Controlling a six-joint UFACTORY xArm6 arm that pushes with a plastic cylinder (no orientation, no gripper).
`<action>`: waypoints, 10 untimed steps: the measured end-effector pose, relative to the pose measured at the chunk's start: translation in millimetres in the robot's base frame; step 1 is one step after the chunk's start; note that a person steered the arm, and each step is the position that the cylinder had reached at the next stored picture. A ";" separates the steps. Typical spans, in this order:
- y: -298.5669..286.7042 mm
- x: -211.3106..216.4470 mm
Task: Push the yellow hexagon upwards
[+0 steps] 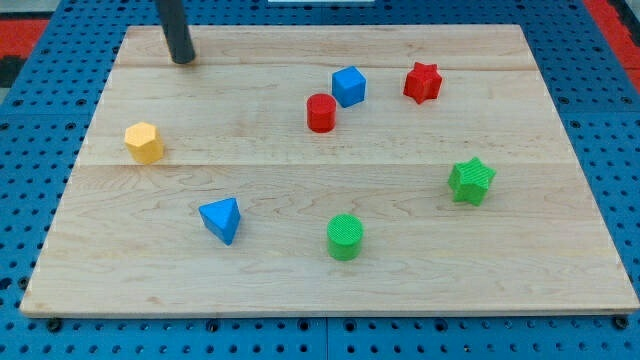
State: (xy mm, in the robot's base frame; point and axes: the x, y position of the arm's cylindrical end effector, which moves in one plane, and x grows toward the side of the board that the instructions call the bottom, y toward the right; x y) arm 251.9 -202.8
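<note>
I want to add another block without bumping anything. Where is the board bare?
Free: the middle between the yellow hexagon and red cylinder, and the bottom right corner below the green star. Crowded: top right, where the red cylinder, blue cube and red star cluster.

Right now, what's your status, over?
My tip at the board's top left, touching nothing. Yellow hexagon sits below it, slightly to the view's left. No block between them.
</note>
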 end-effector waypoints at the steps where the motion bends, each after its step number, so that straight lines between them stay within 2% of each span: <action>1: -11.6 52.8; 2: -65.8 105.3; 3: -40.3 207.6; 4: 35.7 198.1; 5: 56.9 147.7; 6: 57.1 197.5; 7: 5.3 190.5; 8: -4.6 166.7; 9: -11.0 192.6; 10: -57.4 179.8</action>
State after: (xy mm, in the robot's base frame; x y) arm 431.7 -260.2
